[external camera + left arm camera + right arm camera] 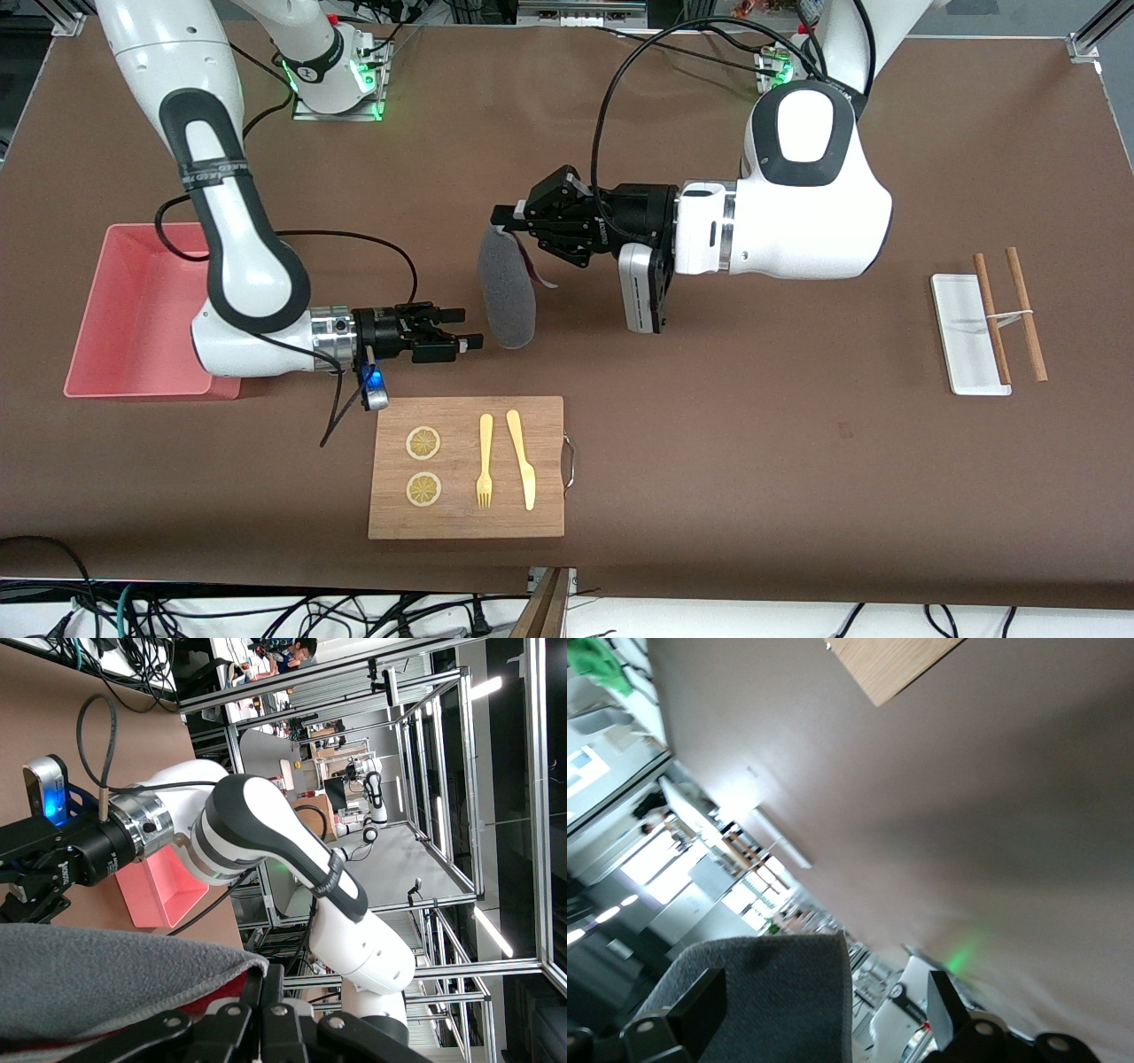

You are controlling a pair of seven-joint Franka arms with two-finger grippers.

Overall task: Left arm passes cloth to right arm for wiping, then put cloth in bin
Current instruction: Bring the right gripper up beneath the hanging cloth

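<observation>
Hanging limp from the clamped left hand, the soft dark-grey cloth looks light; the right hand, fingers spread, should pinch its lower edge.

We see the left arm stretched level over the table's middle, its wrist turned sideways, and the left gripper clamped tight on the cloth, which hangs from it. The right arm bends down and lies level too; the right gripper points at the cloth with its fingers spread wide just short of the hanging edge
</observation>
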